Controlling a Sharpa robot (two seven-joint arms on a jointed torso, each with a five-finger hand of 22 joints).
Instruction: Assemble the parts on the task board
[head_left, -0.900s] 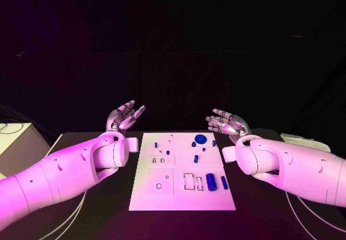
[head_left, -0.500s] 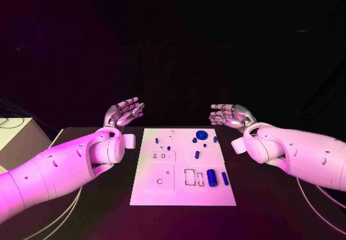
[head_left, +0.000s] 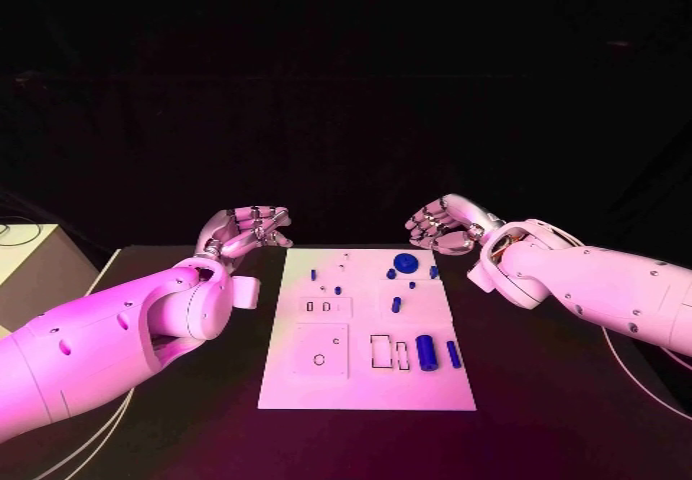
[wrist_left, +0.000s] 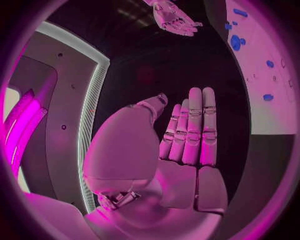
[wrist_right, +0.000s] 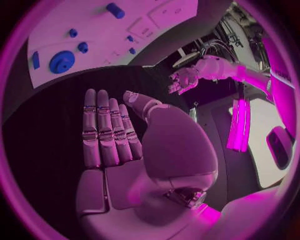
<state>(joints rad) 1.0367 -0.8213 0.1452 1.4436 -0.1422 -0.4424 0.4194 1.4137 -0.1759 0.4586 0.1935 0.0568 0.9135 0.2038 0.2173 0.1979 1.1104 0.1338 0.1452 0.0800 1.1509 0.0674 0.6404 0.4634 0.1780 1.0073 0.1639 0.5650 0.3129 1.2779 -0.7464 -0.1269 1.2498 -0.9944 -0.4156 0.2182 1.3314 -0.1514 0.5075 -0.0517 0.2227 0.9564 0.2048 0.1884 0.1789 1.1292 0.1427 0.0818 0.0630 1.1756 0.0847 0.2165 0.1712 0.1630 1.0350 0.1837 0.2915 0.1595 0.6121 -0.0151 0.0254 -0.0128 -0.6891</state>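
A: On the black counter (head_left: 173, 420), where does the task board (head_left: 366, 385) lie against the hands?

B: Between them. The left hand (head_left: 245, 231) hovers beyond its far left corner, the right hand (head_left: 444, 226) beyond its far right corner, both off the board and touching nothing.

A: And the fingers (wrist_left: 194, 127)?

B: Partly curled on both hands. The wrist views show them side by side, palms bare, nothing grasped.

A: How many things?

B: 1 board and 2 hands. Of the blue parts, I can make out 1 round disc (head_left: 405, 263) near the far edge and 1 thick cylinder (head_left: 427, 352) lying in the near right area, with a thinner bar (head_left: 453, 353) just beside it. The smaller blue parts are too small to count surely.
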